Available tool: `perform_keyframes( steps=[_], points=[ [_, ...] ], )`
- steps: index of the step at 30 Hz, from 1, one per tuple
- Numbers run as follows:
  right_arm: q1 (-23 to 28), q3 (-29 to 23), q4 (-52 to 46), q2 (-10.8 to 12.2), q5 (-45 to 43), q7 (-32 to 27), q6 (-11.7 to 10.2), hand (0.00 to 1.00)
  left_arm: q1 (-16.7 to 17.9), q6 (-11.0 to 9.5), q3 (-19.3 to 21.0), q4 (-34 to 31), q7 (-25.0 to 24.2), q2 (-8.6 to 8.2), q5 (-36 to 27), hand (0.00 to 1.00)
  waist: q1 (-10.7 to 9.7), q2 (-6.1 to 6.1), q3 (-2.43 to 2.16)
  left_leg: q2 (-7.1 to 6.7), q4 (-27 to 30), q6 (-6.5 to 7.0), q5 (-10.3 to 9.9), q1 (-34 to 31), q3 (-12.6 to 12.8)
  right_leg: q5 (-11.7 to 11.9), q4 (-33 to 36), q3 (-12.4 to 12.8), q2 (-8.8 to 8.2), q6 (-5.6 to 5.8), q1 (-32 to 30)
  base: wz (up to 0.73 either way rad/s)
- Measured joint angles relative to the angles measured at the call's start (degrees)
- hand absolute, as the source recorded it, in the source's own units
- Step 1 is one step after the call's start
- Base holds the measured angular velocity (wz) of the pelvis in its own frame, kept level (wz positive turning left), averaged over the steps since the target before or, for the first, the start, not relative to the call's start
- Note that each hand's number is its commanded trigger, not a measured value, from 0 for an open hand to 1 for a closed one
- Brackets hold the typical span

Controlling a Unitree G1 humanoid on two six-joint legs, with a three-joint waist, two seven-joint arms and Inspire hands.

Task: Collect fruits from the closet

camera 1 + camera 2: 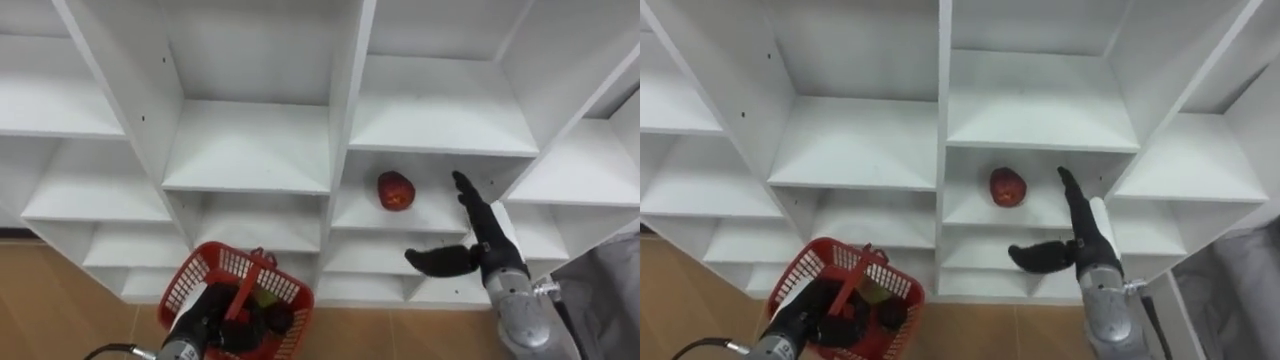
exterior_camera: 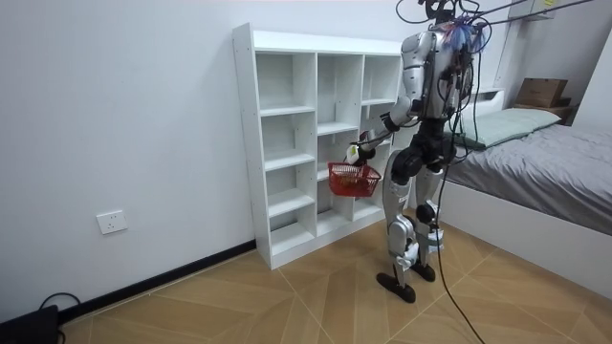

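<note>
The fruit (image 1: 396, 190) is round and deep red with a duller patch on top, maybe an apple. It lies alone on a shelf of the closet (image 1: 250, 150), in the compartment just right of the middle upright, towards the back. The right hand (image 1: 487, 245) is raised in front of that same compartment, near the fruit on its right side but not touching it. Its fingers (image 1: 466, 195) are straight and point up at the shelf, with the thumb spread wide to the side, so it holds nothing.

Lower down, the left hand (image 1: 228, 322) is curled round the handle of a red plastic basket (image 1: 205, 262) and carries it in front of the lower shelves. A yellow-green patch (image 1: 263, 296) shows inside the basket, but the hand and handle cover most of it and I cannot say what it is.

The closet is a white open unit of 4 columns standing against a plain white wall (image 2: 115, 115), and every other compartment I can see into is bare. The robot stands upright facing it on a wooden floor (image 2: 287, 296). A socket (image 2: 112, 222) sits low on the wall. Behind the robot are a bed (image 2: 555, 162) with grey covers and a cardboard box (image 2: 540, 91). From the room, the robot's body hides the part of the closet where the fruit lies.
</note>
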Motion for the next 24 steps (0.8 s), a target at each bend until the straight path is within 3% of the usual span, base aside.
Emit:
perform_keyframes(
  steps=[4, 9, 16, 24],
  points=[
    [-6.43, -0.13, 7.34, -0.88, 0.36, -1.11, 0.00, 0.00, -0.28, 0.06, 0.08, 0.19, -0.52, 0.04, 0.20, 1.00, 0.87, 0.28, -0.03, -0.10, 0.85, -0.01, 0.15, -2.89, -0.60, -0.03, 1.05, -0.85, -0.30, -0.13, -2.62, 0.10],
    [-9.33, -0.54, 9.10, -2.89, -0.19, -1.98, 0.00, 0.00, -0.69, 0.14, 0.05, 1.21, -1.00, 0.48, 0.23, 1.00, 1.51, 0.21, 0.01, -0.31, 2.29, 0.05, 0.25, -6.28, -1.62, -0.05, 2.20, -1.96, -0.73, -0.14, -5.49, 0.11],
    [-14.61, -0.57, 15.77, -2.92, 1.51, -4.04, -0.08, 0.00, -3.09, 0.40, -0.04, 2.34, -1.07, 0.55, 0.13, 1.00, 2.79, -0.70, 0.73, -0.34, 3.92, 0.23, 0.37, -9.11, -1.67, -0.23, 4.34, -2.84, -1.27, -0.30, -8.37, 0.03],
    [-18.16, -0.70, 17.90, -2.92, 4.68, -7.91, -0.33, 0.00, -6.58, 0.39, -0.10, 2.83, -0.98, 0.51, 0.17, 1.00, 3.35, -1.31, 1.15, -0.78, 4.70, 0.69, 0.81, -12.59, -1.77, -0.40, 5.43, -3.29, -1.95, -0.28, -11.74, 0.02]
  ],
)
